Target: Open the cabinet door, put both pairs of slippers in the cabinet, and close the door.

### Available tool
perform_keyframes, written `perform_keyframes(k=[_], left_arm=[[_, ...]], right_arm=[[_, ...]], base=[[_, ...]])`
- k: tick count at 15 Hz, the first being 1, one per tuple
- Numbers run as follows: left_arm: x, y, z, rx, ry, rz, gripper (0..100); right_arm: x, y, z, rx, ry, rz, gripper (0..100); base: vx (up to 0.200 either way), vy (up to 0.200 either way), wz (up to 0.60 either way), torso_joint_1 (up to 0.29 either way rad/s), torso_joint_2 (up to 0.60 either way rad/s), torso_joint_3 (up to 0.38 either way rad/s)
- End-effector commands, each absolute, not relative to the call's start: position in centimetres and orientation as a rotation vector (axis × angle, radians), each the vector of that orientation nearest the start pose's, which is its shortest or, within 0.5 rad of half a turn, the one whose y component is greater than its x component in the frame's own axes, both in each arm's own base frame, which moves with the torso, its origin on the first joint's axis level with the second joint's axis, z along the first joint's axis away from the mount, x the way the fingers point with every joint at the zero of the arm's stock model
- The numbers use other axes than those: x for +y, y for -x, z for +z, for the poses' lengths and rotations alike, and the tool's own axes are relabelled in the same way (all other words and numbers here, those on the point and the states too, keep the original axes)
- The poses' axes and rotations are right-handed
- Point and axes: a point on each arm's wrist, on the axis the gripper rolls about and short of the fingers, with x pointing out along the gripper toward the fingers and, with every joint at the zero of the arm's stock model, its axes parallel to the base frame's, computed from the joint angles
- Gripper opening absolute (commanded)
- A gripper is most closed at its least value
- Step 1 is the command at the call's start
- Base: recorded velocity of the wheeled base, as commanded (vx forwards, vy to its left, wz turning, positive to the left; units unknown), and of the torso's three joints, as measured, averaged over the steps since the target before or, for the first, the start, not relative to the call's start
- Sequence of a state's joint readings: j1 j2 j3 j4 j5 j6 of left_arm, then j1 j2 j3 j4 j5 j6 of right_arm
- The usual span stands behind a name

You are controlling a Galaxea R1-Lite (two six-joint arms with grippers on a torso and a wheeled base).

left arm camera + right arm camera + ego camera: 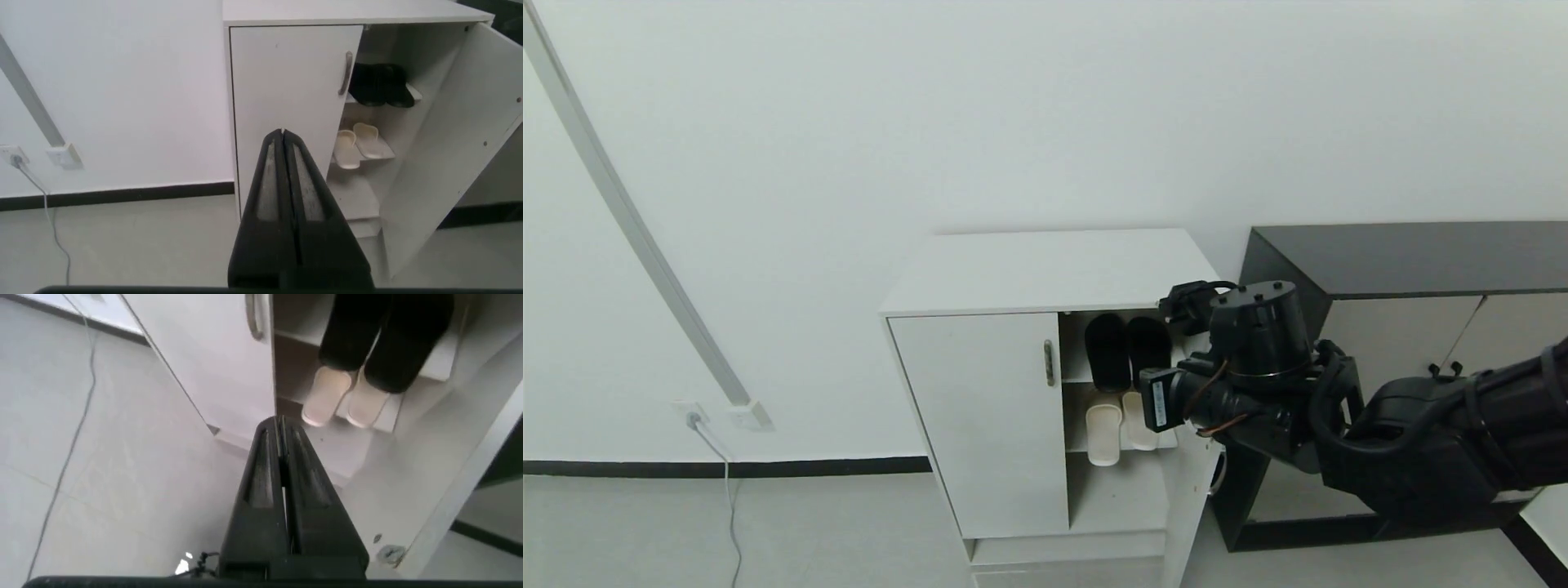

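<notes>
White cabinet (pixel 1045 269) against the wall, left door (pixel 980 425) shut with its metal handle (pixel 1049 363) at the inner edge, right door (pixel 458 147) swung wide open. Inside the open half, black slippers (pixel 1127 351) side by side on the upper shelf, toes overhanging the front edge; white slippers (pixel 1117 425) on the shelf just below, likewise side by side and jutting forward. Right gripper (pixel 282 425) pinched together, fingers pressed flat against each other and gripping nothing, aimed down at the floor in front of the open half, near the foot of the left door. Right arm (pixel 1421 441) reaching in from the right, its wrist in front of the open door's upper part, just beside the cabinet's right side. Left gripper (pixel 282 135) closed in the same way with nothing between the fingers – held well back from the cabinet, pointing toward the left door. Right of the cabinet, a low black sideboard (pixel 1405 253) along the same wall. Off to the left, a wall socket (pixel 690 412) with a grey cable (pixel 727 490) hanging to the floor, and a slanting grey conduit (pixel 621 204) above it
</notes>
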State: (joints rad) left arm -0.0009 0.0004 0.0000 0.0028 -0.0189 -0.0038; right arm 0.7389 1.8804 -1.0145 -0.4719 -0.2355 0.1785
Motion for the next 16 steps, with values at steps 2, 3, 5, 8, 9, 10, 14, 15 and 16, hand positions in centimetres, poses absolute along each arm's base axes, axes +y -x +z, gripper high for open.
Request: perform_keyframes(k=[2, 3, 5, 8, 9, 10, 14, 15, 16], left_arm=[[0.0, 2.3, 7.5, 0.005, 0.005, -0.020, 0], [0.0, 2.3, 7.5, 0.005, 0.005, -0.020, 0], [0.0, 2.3, 7.6, 0.003, 0.003, -0.020, 0], [0.0, 2.3, 7.5, 0.005, 0.003, -0.021, 0], [0.0, 2.3, 7.6, 0.003, 0.003, -0.021, 0], [0.0, 2.3, 7.6, 0.003, 0.003, -0.021, 0], [0.0, 2.3, 7.6, 0.003, 0.003, -0.021, 0], [0.0, 2.3, 7.6, 0.003, 0.003, -0.021, 0], [0.0, 2.3, 7.5, 0.005, 0.003, -0.021, 0]], right_arm=[[22.5, -26.7, 16.7, 0.386, 0.009, 0.441, 0], [21.9, -26.6, 17.0, 0.384, 0.011, 0.429, 0], [20.0, -26.4, 17.4, 0.373, 0.043, 0.393, 0], [17.0, -25.9, 17.5, 0.376, 0.088, 0.336, 0], [16.2, -25.9, 16.8, 0.399, 0.112, 0.318, 0], [15.7, -26.1, 16.1, 0.421, 0.127, 0.300, 0], [15.4, -27.1, 13.9, 0.491, 0.150, 0.271, 0], [15.6, -27.5, 13.1, 0.511, 0.158, 0.269, 0], [15.7, -27.8, 12.4, 0.528, 0.165, 0.269, 0]], base=[[0.000, 0.000, 0.00, 0.000, 0.00, 0.000], [0.000, 0.000, 0.00, 0.000, 0.00, 0.000], [0.000, 0.000, 0.00, 0.000, 0.00, 0.000], [0.000, 0.000, 0.00, 0.000, 0.00, 0.000], [0.000, 0.000, 0.00, 0.000, 0.00, 0.000], [0.000, 0.000, 0.00, 0.000, 0.00, 0.000], [0.000, 0.000, 0.00, 0.000, 0.00, 0.000], [0.000, 0.000, 0.00, 0.000, 0.00, 0.000], [0.000, 0.000, 0.00, 0.000, 0.00, 0.000]])
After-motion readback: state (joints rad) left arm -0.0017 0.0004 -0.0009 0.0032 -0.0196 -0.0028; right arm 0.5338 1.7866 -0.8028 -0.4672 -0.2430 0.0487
